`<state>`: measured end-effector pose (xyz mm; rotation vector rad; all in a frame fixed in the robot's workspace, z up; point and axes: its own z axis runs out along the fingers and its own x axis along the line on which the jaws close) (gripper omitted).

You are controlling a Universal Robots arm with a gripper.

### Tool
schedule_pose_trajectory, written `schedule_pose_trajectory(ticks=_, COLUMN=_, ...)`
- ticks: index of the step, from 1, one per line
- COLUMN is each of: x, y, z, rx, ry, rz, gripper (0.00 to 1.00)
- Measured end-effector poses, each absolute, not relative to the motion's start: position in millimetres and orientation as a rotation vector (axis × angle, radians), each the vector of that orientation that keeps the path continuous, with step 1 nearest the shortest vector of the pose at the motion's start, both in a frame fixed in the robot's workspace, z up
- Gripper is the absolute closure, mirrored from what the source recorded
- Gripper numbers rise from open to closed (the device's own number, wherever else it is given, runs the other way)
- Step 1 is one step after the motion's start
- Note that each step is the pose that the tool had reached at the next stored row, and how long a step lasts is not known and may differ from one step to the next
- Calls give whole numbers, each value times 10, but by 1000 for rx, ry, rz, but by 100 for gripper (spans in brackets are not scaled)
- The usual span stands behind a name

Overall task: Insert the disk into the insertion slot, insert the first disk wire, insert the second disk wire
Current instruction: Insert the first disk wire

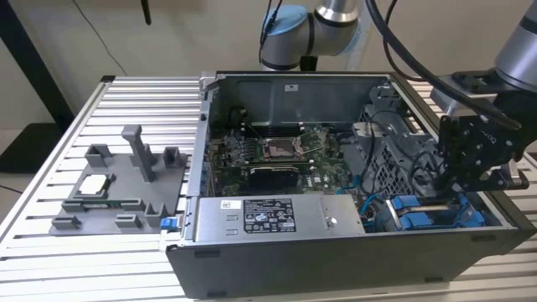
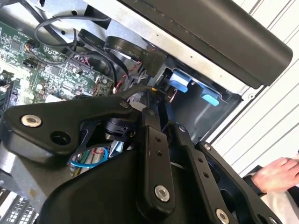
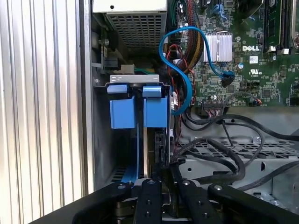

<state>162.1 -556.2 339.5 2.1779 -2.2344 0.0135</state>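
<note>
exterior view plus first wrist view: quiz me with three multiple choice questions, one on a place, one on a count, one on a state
1. Where does the grey fixture tray lie?
A) inside the computer case
B) on the slatted table, beside the case toward the exterior view's left
C) on the floor

2. How many blue tabs stand side by side in the first wrist view?
A) one
B) four
C) two

3. What state is the case's side in?
A) open, with the motherboard exposed
B) shut by a panel
C) covered with cloth

Answers:
1 B, the tray rests on the slats next to the case.
2 C, two tabs stand next to each other.
3 A, the board shows through the open side.
</note>
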Motion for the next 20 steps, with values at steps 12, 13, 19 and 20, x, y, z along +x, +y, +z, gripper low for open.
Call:
schedule_pose_trajectory(ticks=12, x=1620, y=-5562, z=3336, rx=2180, ry=-2237, rz=7, gripper=80)
schedule_pose_trajectory(ticks=13, x=1620, y=-5562, z=3349, rx=2180, ry=-2237, rz=7, gripper=80)
schedule_pose_trajectory(ticks=19, x=1620, y=-5562, z=3508, rx=2177, ry=-2234, rz=2, gripper=73)
schedule_pose_trajectory(ticks=20, x=1620, y=-5562, z=3535, rx=2177, ry=-2234, rz=2, gripper=73)
